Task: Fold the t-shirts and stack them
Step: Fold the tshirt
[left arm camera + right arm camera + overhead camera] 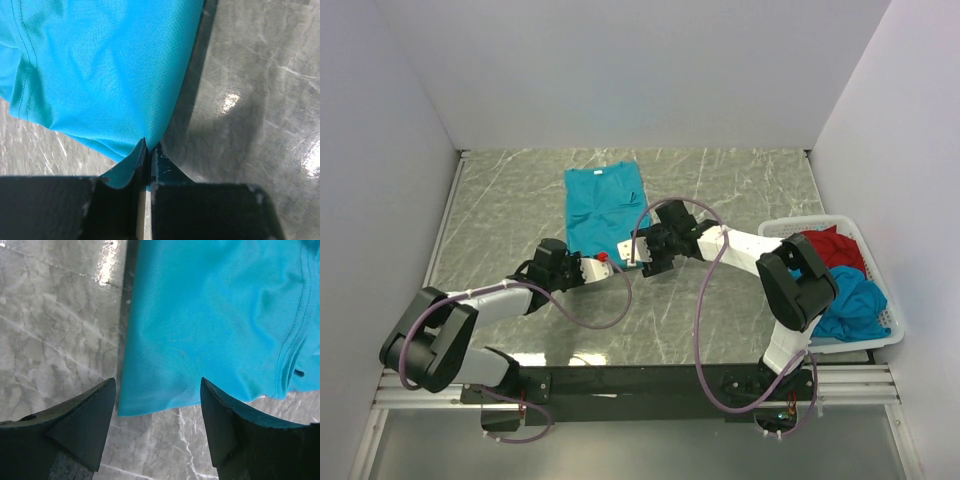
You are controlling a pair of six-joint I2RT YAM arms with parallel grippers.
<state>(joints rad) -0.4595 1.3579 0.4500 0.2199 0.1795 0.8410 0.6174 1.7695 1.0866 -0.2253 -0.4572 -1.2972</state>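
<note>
Top external view. The teal t-shirt [604, 208] lies flat on the table [740, 190], already narrowed into a long strip running away from the arms. The left gripper [605, 262] and right gripper [642, 252] meet at the strip's near edge. To the right fingers' right, well apart, the basket [880, 340] holds the red t-shirt [835, 245] and the blue t-shirt [850, 300]; nothing lies between the grippers and the strip's far end.

Left wrist view. The left gripper [148, 165] has its fingers pressed together on a near corner of the teal t-shirt [100, 70]; cloth fans out ahead of the fingertips and slightly leftward, bare table [260, 100] to their right. A good fold probably needs this pinch kept firm and lifted level with the other corner.

Right wrist view. The right gripper [157, 405] has its fingers spread wide apart, holding nothing; the hem of the teal t-shirt [215, 315] lies between and just ahead of the fingertips, a stitched seam toward the right finger. Judged next: lower to straddle the corner, then close, taking all layers. The likely risk is one layer slipping free, or uneven lift skewing the fold.
</note>
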